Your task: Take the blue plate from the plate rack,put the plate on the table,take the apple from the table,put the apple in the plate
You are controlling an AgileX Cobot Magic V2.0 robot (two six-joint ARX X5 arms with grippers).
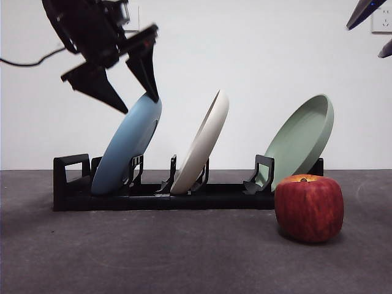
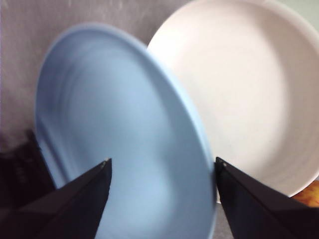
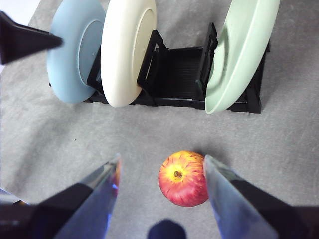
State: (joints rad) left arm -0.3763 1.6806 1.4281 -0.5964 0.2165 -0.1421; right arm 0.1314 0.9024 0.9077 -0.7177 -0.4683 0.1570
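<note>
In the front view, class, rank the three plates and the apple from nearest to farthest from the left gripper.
1. Blue plate, its top rim between the left gripper's open jaws.
2. White plate, rack middle.
3. Green plate, far end.
4. Apple, on the table beyond.

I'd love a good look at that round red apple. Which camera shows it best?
The front view: the round red apple stands near and large, whole, beside the long black plastic rack. The right wrist view shows it smaller, from above, stem dip visible. The left wrist view catches only an orange sliver.

Blue plate (image 2: 124,144) blurred, bottom cropped.
</note>
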